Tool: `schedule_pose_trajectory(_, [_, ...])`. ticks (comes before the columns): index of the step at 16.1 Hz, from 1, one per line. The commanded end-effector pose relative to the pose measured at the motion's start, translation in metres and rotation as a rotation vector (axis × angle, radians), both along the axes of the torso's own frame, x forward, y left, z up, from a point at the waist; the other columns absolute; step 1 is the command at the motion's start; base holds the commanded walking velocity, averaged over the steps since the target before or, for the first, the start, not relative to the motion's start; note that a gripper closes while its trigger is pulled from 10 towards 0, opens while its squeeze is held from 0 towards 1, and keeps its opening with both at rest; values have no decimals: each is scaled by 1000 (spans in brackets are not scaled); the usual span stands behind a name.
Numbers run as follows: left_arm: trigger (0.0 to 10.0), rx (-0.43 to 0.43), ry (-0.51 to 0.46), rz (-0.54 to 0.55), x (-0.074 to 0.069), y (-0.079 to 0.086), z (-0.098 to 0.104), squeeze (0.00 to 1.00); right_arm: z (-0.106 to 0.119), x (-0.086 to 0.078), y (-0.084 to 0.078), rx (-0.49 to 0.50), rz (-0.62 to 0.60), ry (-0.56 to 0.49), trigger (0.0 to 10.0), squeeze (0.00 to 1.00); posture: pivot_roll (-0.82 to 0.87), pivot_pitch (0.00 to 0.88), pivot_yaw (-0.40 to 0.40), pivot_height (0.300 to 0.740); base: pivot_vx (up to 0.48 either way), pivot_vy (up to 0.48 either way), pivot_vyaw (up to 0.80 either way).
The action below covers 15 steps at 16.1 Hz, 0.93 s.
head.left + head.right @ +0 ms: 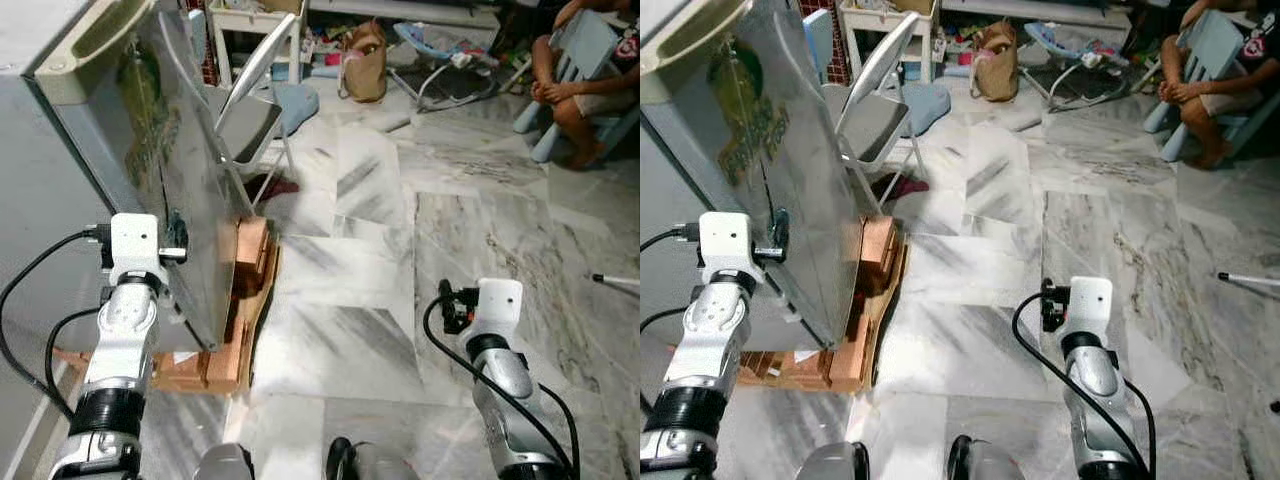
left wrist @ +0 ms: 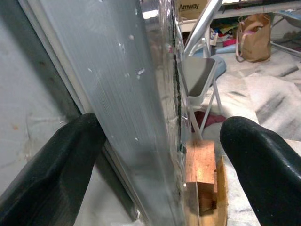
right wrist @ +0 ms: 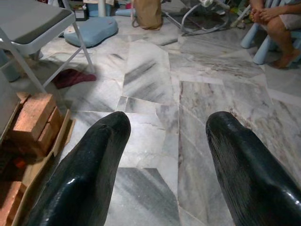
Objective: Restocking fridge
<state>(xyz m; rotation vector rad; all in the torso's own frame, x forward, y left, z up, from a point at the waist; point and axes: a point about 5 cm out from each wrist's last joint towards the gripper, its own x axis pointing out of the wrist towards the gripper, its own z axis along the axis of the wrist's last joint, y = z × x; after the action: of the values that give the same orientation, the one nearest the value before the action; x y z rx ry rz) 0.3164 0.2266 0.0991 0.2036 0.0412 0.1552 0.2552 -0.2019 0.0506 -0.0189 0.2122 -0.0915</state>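
Observation:
The grey fridge [image 1: 40, 190] stands at my left, and its silver door [image 1: 170, 170] is shut. My left gripper [image 1: 176, 236] is raised at the door's free edge. In the left wrist view it is open [image 2: 160, 136], with one black finger [image 2: 56, 160] on the fridge side of the door edge [image 2: 141, 117] and the other on the outer side. My right gripper [image 1: 445, 302] hangs low over the marble floor, open [image 3: 164, 127] and holding nothing.
Bricks [image 1: 250, 255] on a wooden pallet [image 1: 225, 365] prop the fridge. Beyond the door stand a grey folding chair [image 1: 255, 100], a brown paper bag [image 1: 365, 65] and a baby bouncer [image 1: 450, 70]. A person [image 1: 580, 90] sits at the far right. Marble floor [image 1: 400, 250] stretches ahead.

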Motion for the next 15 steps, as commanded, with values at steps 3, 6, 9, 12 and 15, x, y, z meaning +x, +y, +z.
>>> schedule_pose_trajectory(3, [10000,12,-13,12,13,8,11,0,2,-4,-3,2,-13,-3,10000,0,6,102,-58,740,0,0,0])
schedule_pose_trajectory(6, [10000,13,-14,12,17,6,12,0,1,-5,-4,2,-15,0,10000,0,8,101,-58,740,0,0,0])
schedule_pose_trajectory(9, [10000,-7,-14,-6,22,0,13,0,0,-5,-4,-3,-13,12,10000,0,16,101,-60,740,0,0,0])
schedule_pose_trajectory(12, [10000,-29,-18,-110,31,-27,17,0,-11,-13,-13,-75,-35,88,10000,0,19,99,-64,740,0,0,0])
schedule_pose_trajectory(15, [10000,-9,-51,-260,40,-68,25,0,-26,-26,-26,-119,-83,195,10000,0,22,97,-62,740,0,0,0])
